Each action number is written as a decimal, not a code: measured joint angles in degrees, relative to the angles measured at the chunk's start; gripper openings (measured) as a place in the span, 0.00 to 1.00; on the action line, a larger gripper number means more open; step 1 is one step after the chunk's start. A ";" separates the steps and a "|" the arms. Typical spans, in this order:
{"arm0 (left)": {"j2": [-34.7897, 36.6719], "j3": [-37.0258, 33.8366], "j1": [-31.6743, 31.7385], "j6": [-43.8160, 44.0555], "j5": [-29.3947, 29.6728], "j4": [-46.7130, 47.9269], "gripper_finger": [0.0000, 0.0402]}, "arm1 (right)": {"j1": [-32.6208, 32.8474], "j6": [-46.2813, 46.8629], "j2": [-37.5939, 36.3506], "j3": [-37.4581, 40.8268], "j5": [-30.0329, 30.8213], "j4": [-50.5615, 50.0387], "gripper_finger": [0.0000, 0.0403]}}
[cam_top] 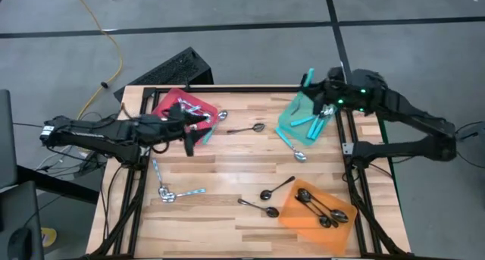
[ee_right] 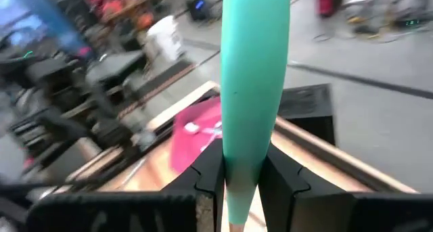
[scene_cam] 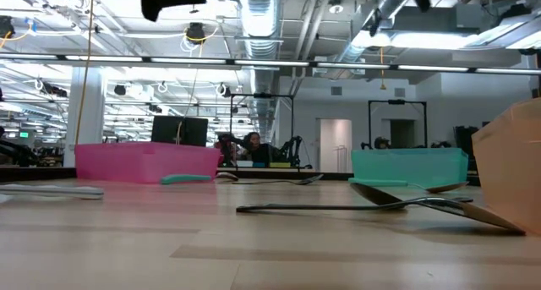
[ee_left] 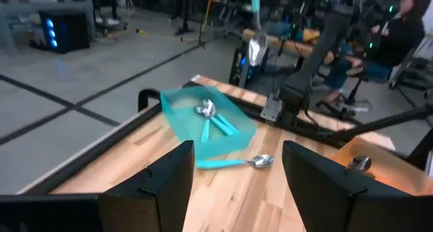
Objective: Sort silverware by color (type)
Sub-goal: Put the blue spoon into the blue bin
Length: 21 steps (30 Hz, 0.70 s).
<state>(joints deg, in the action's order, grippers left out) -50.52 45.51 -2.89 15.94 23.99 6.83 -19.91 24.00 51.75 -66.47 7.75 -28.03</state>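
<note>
Three trays on a wood worktop

Three trays, red (cam_top: 170, 103), teal (cam_top: 292, 112) and orange (cam_top: 303, 214), sat on the wood worktop (cam_top: 227, 154) over grey floor. Loose spoons (cam_top: 269, 192) lay between. Right pincer (ee_right: 233, 174) clenched a teal-handled spoon (ee_right: 254, 90) above the teal tray; left pincer (ee_left: 233, 171) stood released by the red tray.

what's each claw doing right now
Left claw: open, holding nothing, next to the red tray.
Right claw: shut on a teal-handled spoon, above the teal tray.
</note>
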 joint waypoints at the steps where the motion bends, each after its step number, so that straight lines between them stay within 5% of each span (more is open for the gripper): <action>1: 1.50 -0.87 0.22 -0.16 0.08 -0.32 0.52 | -0.98 0.94 -1.97 2.04 0.13 1.01 0.21; 10: 11.98 -11.66 2.88 6.93 -0.35 -11.25 0.52 | -11.40 13.75 -11.81 20.09 -0.01 2.38 0.21; 21: 14.07 -16.21 4.65 12.75 -1.15 -14.02 0.52 | -22.94 23.60 -9.51 30.11 -0.37 1.76 0.21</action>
<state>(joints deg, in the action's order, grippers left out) -36.44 29.30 1.76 28.69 22.84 -7.20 -42.85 47.60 42.24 -36.36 7.38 -26.27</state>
